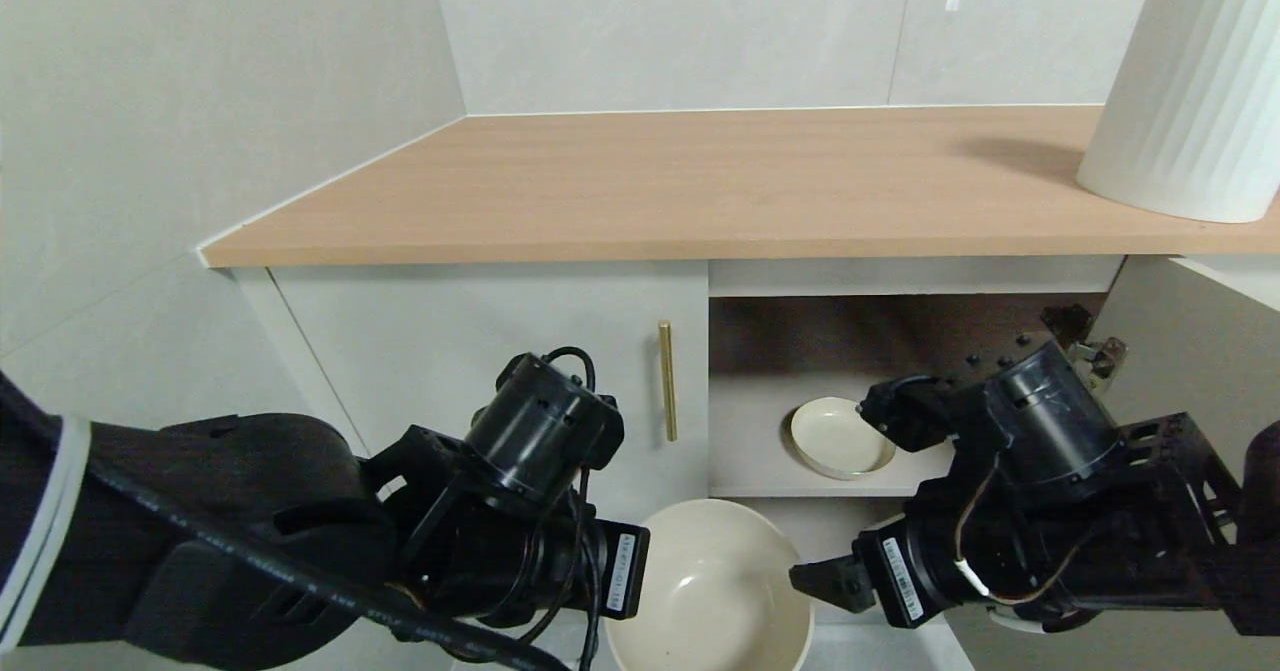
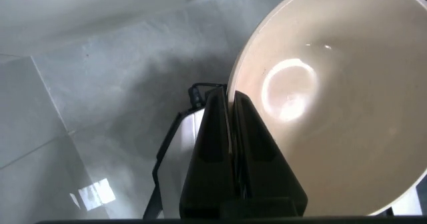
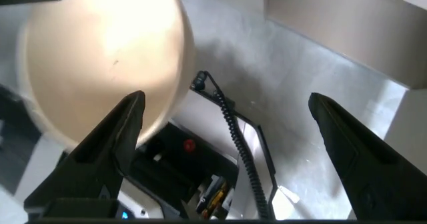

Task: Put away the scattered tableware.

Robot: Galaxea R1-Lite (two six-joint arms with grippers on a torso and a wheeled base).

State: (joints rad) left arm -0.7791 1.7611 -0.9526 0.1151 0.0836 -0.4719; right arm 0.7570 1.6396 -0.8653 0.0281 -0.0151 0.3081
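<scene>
Cream bowl (image 1: 712,591) held low in front of the cupboard, below desk level, mouth up; left claw (image 2: 231,107) clamped on its rim, one finger inside, one outside. Right claw (image 3: 225,103) spread wide, nothing between its fingers, close beside the bowl's right side; contact unclear. Small cream dish (image 1: 840,438) lies on the shelf (image 1: 750,451) inside the open right-hand compartment; left door (image 1: 500,321) closed, brass handle (image 1: 666,379) upright. Wooden desk (image 1: 700,186) above carries a white ribbed vessel (image 1: 1190,91) at its right end.
</scene>
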